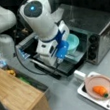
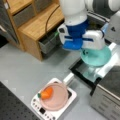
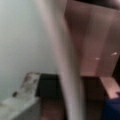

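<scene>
Here you see the teal bowl (image 1: 73, 43) at the mouth of the toaster oven (image 1: 93, 29), above its dropped door (image 1: 61, 65).

Your gripper (image 2: 88, 53) sits at the bowl's rim, its fingertips almost closed. The wrist view gives you the bowl's pale wall (image 3: 27, 37) and rim up close, with the brownish oven interior (image 3: 97, 50) beyond. Outward from the oven lies a grey tabletop (image 2: 22, 67). Below the oven in a front view, a pink frying pan carrying a carrot (image 1: 100, 91) rests on a white induction cooker. To the oven's left there, a wooden cabinet (image 1: 15, 95) stands.
</scene>
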